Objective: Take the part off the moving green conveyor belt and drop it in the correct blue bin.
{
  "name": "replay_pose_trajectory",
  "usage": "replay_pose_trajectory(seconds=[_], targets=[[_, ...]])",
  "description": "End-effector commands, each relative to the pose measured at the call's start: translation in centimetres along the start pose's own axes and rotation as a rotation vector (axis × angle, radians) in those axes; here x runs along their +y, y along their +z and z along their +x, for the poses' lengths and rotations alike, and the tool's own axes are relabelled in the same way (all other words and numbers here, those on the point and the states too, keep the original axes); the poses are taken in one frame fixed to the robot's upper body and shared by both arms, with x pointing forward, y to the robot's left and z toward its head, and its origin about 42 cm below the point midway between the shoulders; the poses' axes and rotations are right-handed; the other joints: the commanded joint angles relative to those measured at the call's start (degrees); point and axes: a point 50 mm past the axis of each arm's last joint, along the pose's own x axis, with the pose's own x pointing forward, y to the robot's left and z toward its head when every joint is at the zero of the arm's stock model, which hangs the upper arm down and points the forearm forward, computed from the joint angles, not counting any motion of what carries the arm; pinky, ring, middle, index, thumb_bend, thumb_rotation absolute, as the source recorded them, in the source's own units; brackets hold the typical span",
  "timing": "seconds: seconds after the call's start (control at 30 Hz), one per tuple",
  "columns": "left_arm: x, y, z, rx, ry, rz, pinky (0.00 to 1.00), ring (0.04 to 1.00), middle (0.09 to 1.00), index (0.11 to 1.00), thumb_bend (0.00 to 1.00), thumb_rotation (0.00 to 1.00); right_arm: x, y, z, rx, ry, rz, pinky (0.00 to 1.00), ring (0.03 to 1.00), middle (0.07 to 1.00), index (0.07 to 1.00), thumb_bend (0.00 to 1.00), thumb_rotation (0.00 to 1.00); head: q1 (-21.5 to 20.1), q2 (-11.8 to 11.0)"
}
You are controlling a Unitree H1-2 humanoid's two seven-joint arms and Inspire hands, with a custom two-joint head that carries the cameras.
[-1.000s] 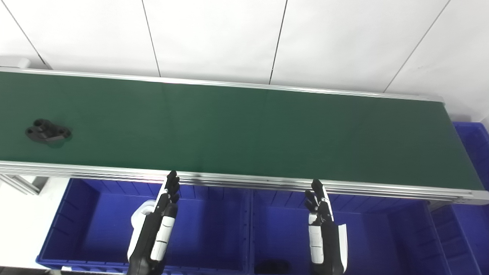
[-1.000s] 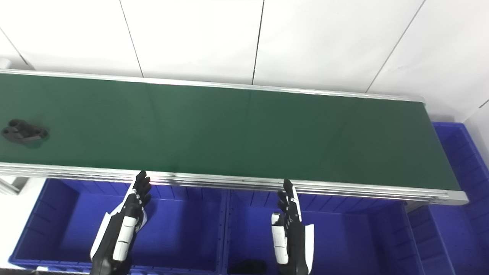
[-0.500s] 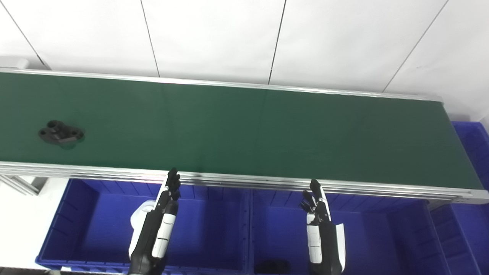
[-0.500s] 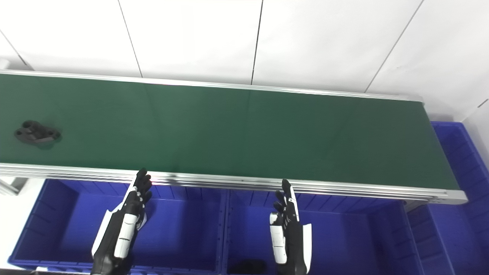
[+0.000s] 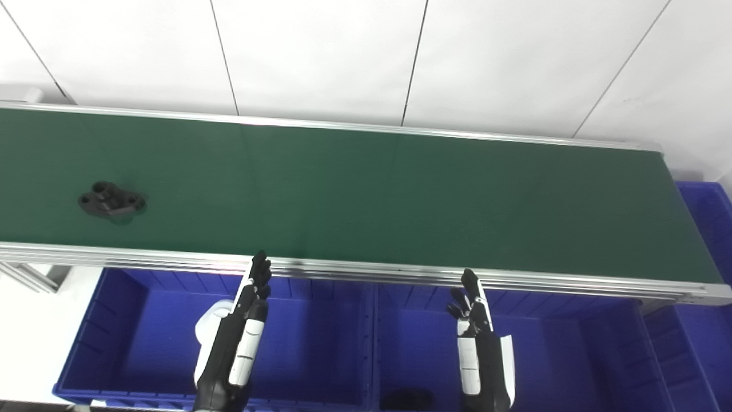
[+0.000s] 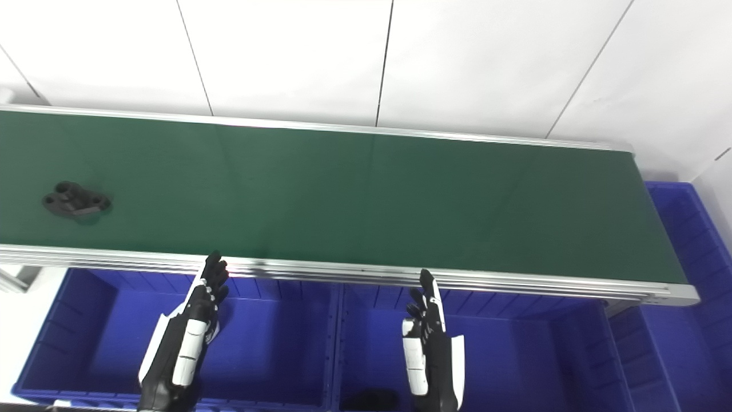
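Black part (image 5: 111, 202) lies flat on the green conveyor belt (image 5: 366, 194), far left end, nearer the front rail than the back, well apart from both hands. Nothing is grasped yet; step in hand is waiting for and intercepting the part. Likely best approach: left hand (image 5: 240, 337), the nearer one, comes over the front rail (image 5: 366, 272) ahead of the part, drops from above and closes around the raised round neck between the lobes, timed to belt travel. The upright neck gives the fingers something to grip above the belt surface.

Part looks like rigid matte plastic or metal, a flange with two rounded lobes, round holes and a raised hollow neck. Belt is smooth, matte, dark green, edged with bright ribbed aluminium rails. Left hand hovers over the left blue bin (image 5: 114, 337), fingers straight and held close together, empty. Right hand (image 5: 477, 343) hovers over the middle blue bin (image 5: 572, 343), fingers loosely spread and slightly curled, empty. Bins are glossy moulded plastic with ribbed walls; a dark item (image 5: 407, 397) sits in the middle bin, a white object (image 5: 209, 323) in the left bin. A third blue bin (image 5: 706, 212) sits off the belt's right end.
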Motion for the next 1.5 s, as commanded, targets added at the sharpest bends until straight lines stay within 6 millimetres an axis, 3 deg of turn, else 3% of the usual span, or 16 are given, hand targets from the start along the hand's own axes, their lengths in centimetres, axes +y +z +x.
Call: replay_pose_trajectory(seconds=[0.0,0.43,0.77,0.9,1.3,1.47], targets=[[-0.2,1.0,0.2,-0.054,-0.005,0.002,1.00,1.000,1.000,1.000,0.62,1.00,1.7,1.5,0.5,-0.048,-0.001,0.062,0.87,0.923,0.969,0.967,0.76,1.00,0.1,0.0],[-0.1,0.7,0.3,-0.051,-0.007,0.003,1.00,1.000,1.000,1.000,0.62,1.00,1.6,1.4,0.5,-0.050,-0.002,0.057,0.86,0.920,0.967,0.962,0.74,1.00,0.5,-0.6],[-2.1,-0.6,0.0,-0.038,-0.001,-0.034,1.00,1.000,1.000,1.000,0.60,0.96,-0.6,-0.4,-0.1,-0.047,0.005,0.030,0.91,0.936,0.976,0.979,0.73,1.00,10.5,-7.4],[-2.9,-1.0,0.2,-0.040,0.001,-0.036,1.00,0.983,1.000,1.000,0.60,0.92,-1.4,-1.0,-0.1,-0.040,0.008,0.021,0.95,0.950,0.986,0.986,0.75,1.00,12.6,-9.0],[-4.1,-1.3,0.3,-0.062,0.021,-0.057,0.99,0.944,0.980,0.976,0.61,0.87,-2.4,-1.8,0.1,-0.028,0.009,0.031,1.00,0.961,0.998,0.987,0.76,1.00,14.1,-10.4],[-4.1,-1.5,0.2,-0.053,0.022,-0.039,0.97,0.939,0.971,0.975,0.61,0.88,-2.4,-2.2,0.0,-0.038,0.011,0.031,1.00,0.956,0.995,0.986,0.75,1.00,14.8,-12.7]])
